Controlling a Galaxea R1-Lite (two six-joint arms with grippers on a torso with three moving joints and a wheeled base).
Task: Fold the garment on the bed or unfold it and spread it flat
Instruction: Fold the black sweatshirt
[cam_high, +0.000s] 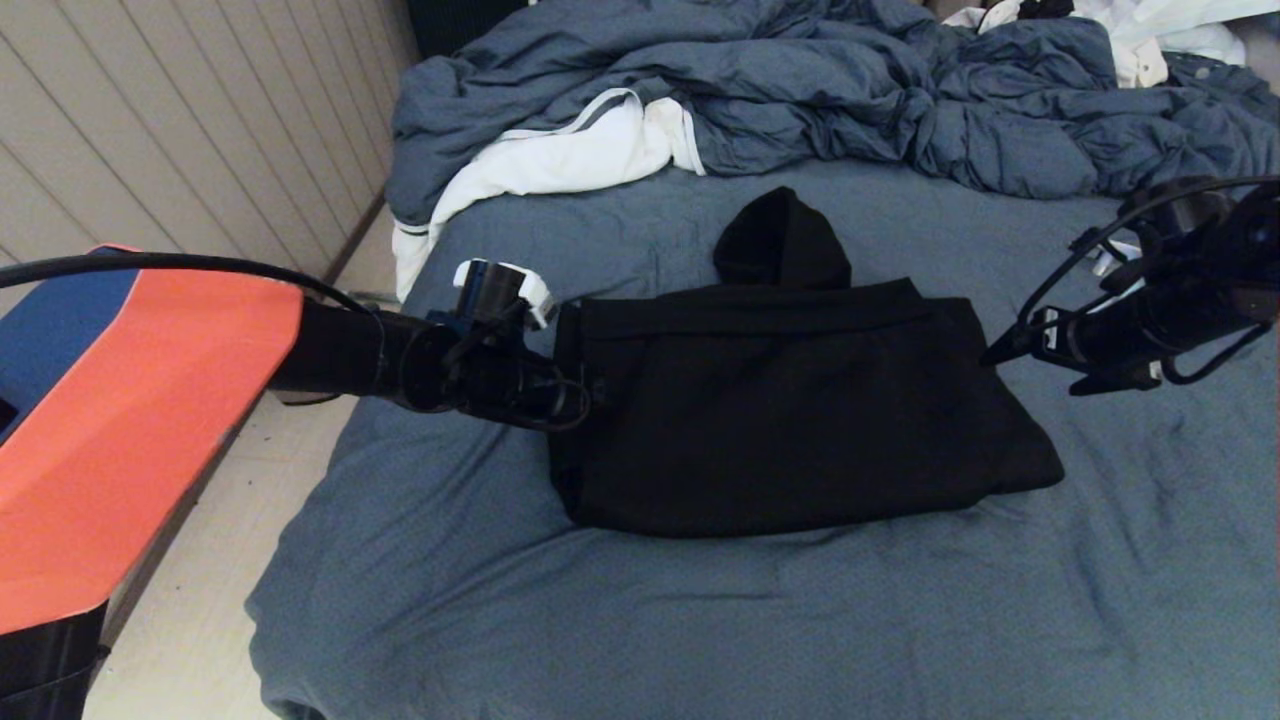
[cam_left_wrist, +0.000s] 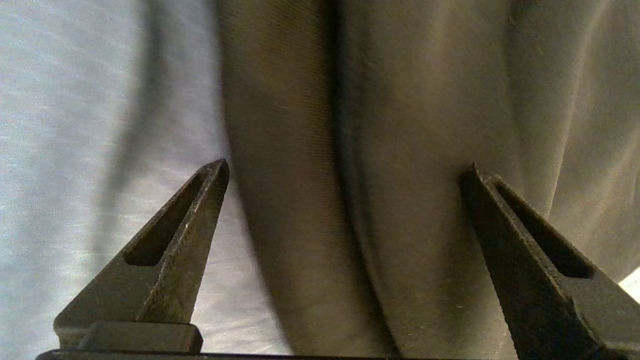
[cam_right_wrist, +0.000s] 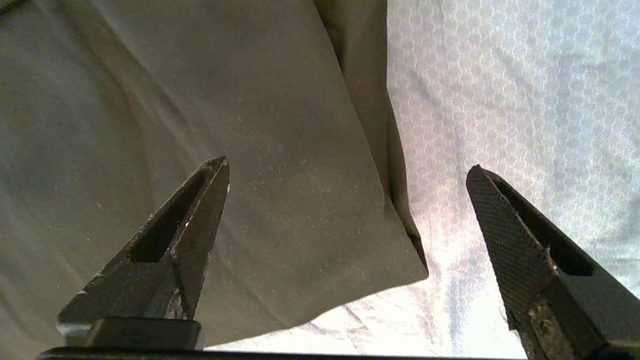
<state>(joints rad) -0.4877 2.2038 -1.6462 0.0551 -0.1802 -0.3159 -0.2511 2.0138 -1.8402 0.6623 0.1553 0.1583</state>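
Both sets of fingers spread wide, gripping nothing. Garment (cam_high: 790, 420) lies folded on bed (cam_high: 600, 620), between left gripper (cam_left_wrist: 345, 170) and right gripper (cam_right_wrist: 347, 170). Next: pinch edges symmetrically, all layers.

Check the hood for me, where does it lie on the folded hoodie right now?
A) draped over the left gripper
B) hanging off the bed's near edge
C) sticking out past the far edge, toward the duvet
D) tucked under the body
C: the hood pokes out beyond the far edge of the folded garment, lying on the bed sheet short of the rumpled duvet.
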